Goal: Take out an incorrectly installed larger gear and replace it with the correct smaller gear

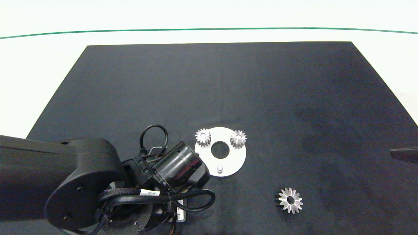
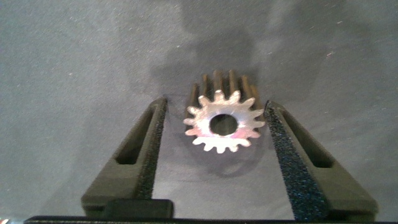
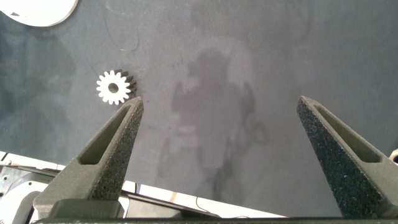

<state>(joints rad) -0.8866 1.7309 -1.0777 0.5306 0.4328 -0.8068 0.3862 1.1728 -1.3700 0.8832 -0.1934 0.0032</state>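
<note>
— Where is your left arm?

— My left arm (image 1: 81, 176) reaches in low over the near edge of the black mat (image 1: 228, 81), wrist bent down just beside the white disc (image 1: 233, 161). My left gripper (image 2: 214, 124) stands spread, its fingers (image 2: 146, 149) flanking the smaller gear (image 2: 224, 121), which lies flat on the mat; whether the pads touch its teeth I cannot tell.

— And the rest of the scene?

— The larger gear (image 1: 290, 200) lies on the mat, well apart from the disc, toward my right side. On the disc, a bare peg (image 1: 220, 168) stands at the near rim; two small gears (image 1: 203, 137) (image 1: 238, 138) sit at the far rim, either side of the centre hole.

— Your right gripper?

— My right gripper (image 3: 217, 118) hangs wide open at the mat's right edge, holding nothing, the larger gear beyond one fingertip.
</note>
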